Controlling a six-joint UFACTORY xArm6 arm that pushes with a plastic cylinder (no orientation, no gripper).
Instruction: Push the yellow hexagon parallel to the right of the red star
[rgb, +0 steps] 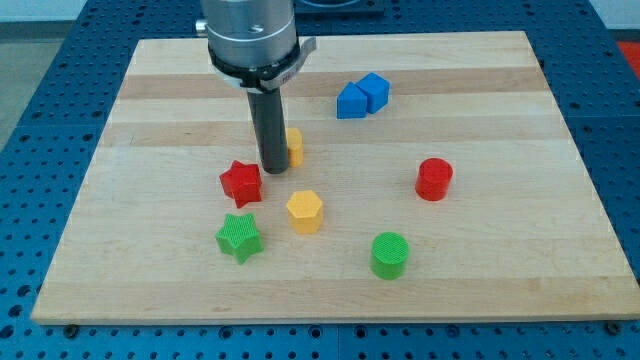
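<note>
Yellow hexagon (305, 211) lies right of the red star (241, 183) but nearer, not level: task unfinished. My tip (274, 168) sits between star and a half-hidden, possibly yellow block (295, 146). No claw fitted.

Silver-grey ribbed metal housing above a straight dark rod, my tip (274, 169).
</note>
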